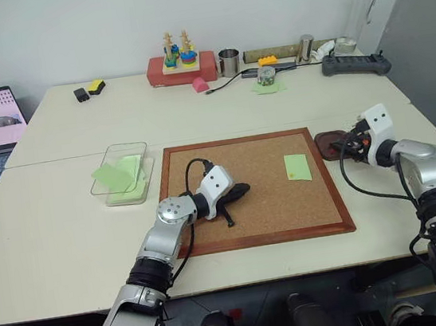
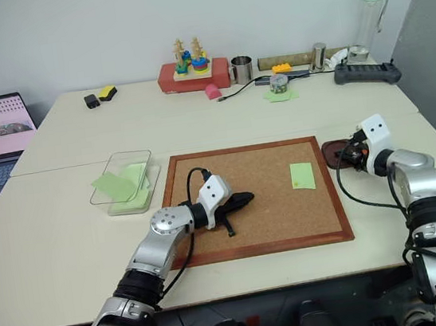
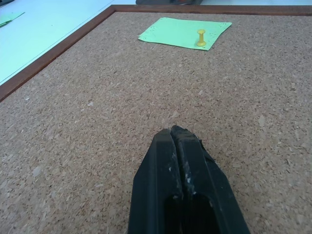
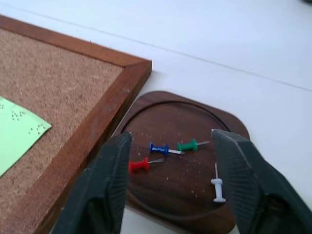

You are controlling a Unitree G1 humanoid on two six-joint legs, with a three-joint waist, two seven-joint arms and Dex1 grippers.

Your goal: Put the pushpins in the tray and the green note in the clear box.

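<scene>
The right gripper (image 4: 170, 170) hangs just over the tray (image 4: 195, 105), with its two black fingers wide apart and nothing between them. The tray sits on the tabletop right beside the corkboard's (image 1: 254, 190) right edge, near the far right corner of the board. Four pushpins lie flat in the tray: a red pushpin (image 4: 139, 165), a blue pushpin (image 4: 158, 148), a green pushpin (image 4: 187, 145) and a white pushpin (image 4: 218, 187). In the head views the right gripper covers most of the tray, so the pins are too small and too hidden to see there. The near edge of the tray is cut off behind the fingers in the right wrist view. The left gripper (image 3: 179, 134) rests low over the middle of the corkboard with its fingers pressed together, holding nothing. A green note (image 1: 297, 167) lies on the right part of the corkboard, and a small yellow pin (image 3: 201, 37) stands upright in it. The clear box (image 1: 137, 145) sits on the tabletop just beside the corkboard's left edge. Pale green notes (image 1: 119, 174) lie in it, one poking out over its rim; how many there are is hard to tell.
</scene>
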